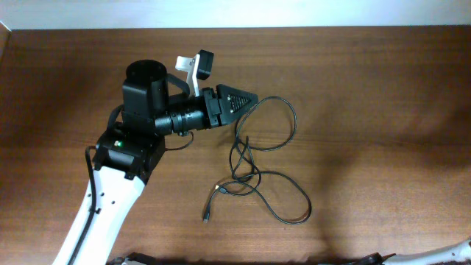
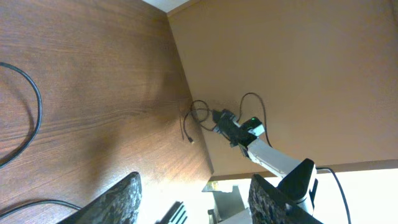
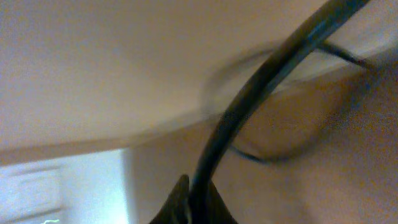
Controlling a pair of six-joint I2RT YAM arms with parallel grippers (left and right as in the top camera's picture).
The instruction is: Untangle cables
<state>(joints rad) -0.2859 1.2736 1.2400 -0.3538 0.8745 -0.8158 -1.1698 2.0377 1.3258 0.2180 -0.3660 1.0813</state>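
Thin black cables point(image 1: 254, 174) in loose overlapping loops mid tabletop point(image 1: 368, 88), tangled where strands cross. Small plug point(image 1: 207, 216) at lower end. Top loop arcs right, starting just beside left hand point(image 1: 249, 98); contact unclear. Left hand part open, fingers point(image 2: 118, 199) some way apart, nothing between. Right hand point(image 3: 186, 208) blurred in wrist view, tips pressed together, seemingly pinching one of the cables, which runs up and right from them.
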